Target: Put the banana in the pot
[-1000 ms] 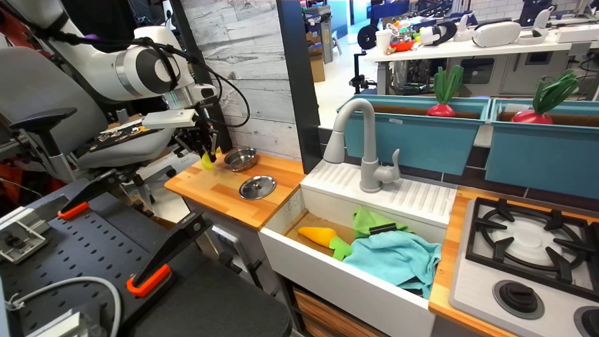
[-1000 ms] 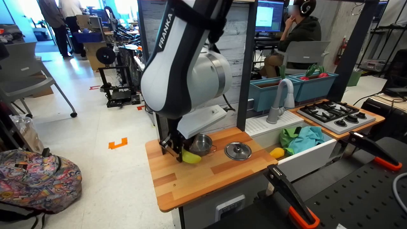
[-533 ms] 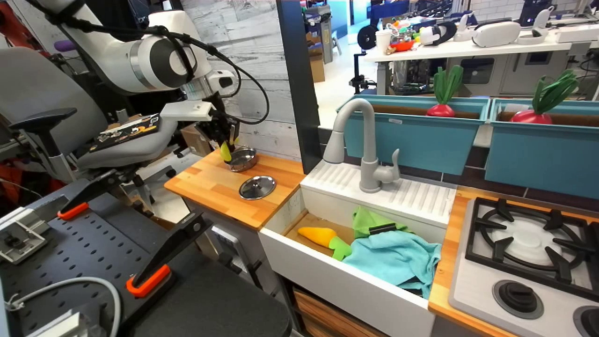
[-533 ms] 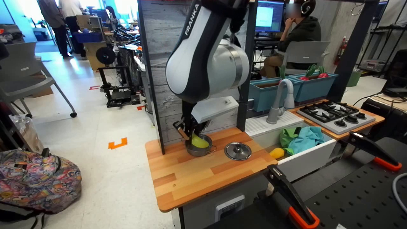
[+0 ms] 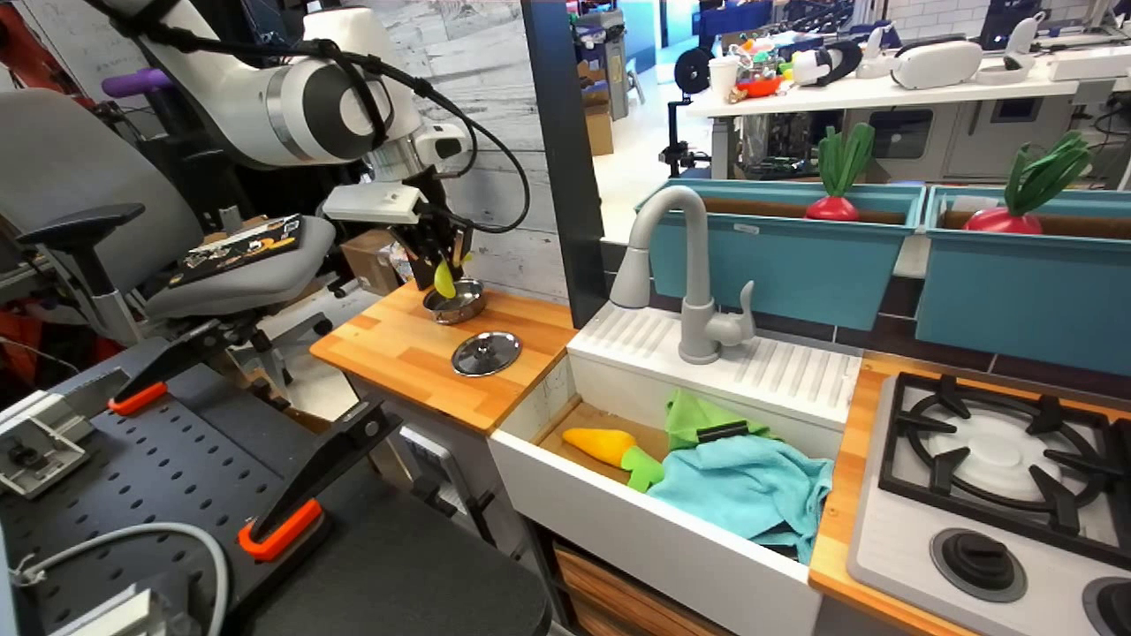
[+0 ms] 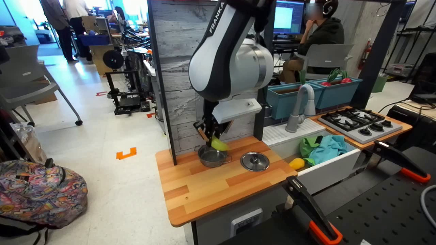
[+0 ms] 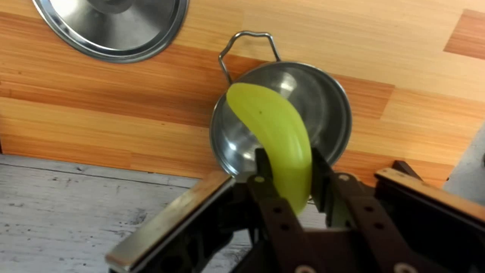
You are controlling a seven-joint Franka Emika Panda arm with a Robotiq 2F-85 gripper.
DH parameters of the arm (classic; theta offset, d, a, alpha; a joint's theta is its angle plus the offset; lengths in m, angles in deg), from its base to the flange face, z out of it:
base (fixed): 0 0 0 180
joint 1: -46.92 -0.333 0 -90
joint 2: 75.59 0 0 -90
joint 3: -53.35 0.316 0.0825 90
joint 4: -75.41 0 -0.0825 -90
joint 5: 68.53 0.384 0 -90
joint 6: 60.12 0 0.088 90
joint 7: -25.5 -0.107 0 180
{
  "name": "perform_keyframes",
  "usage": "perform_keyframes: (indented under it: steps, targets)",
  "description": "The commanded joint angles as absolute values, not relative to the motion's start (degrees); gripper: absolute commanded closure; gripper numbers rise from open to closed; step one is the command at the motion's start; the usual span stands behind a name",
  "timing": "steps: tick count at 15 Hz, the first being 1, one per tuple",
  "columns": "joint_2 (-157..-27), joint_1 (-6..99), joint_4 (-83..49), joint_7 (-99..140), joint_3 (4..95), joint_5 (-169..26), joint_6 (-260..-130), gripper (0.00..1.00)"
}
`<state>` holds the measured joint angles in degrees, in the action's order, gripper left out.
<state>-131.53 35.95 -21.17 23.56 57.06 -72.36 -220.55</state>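
A yellow-green banana [image 7: 271, 117] is held between the two black fingers of my gripper [image 7: 290, 167], shut on it near one end. The banana also shows in both exterior views [image 5: 444, 280] [image 6: 219, 144]. A small round steel pot [image 7: 329, 106] stands on the wooden counter, open at the top, with a wire handle. It also shows in both exterior views [image 5: 457, 312] [image 6: 212, 159]. In the wrist view the banana lies across the pot's opening, its free end over the rim by the handle. In an exterior view my gripper [image 6: 214, 139] hangs just above the pot.
A steel lid [image 6: 254, 162] lies on the wooden counter [image 6: 211, 190] beside the pot. A grey wood-plank wall [image 6: 184, 102] stands close behind the pot. A sink [image 5: 636, 539] with a yellow toy vegetable [image 5: 601, 445] and cloths [image 5: 742, 481] is beyond the lid.
My gripper has carried the banana from beside the pot to over it, moving right in both exterior views and rising a little. The pot and lid have not moved.
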Motion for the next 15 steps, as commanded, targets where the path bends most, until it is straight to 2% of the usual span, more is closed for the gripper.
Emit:
perform_keyframes:
  steps: [1,9,10,11,12,15]
  targets:
    - [-133.6,36.4,-17.5,23.9,58.1,-71.3,-218.7,0.93]
    - [-137.2,36.3,-13.3,24.5,59.3,-71.3,-214.9,0.93]
    - [-137.5,36.5,-12.8,24.7,59.5,-71.3,-214.6,0.47]
    - [-137.7,36.5,-12.7,24.8,59.6,-71.3,-214.4,0.46]
    - [-137.9,36.5,-12.7,24.8,59.7,-71.3,-214.5,0.41]
    - [-137.9,36.3,-12.9,24.9,59.7,-71.5,-214.8,0.18]
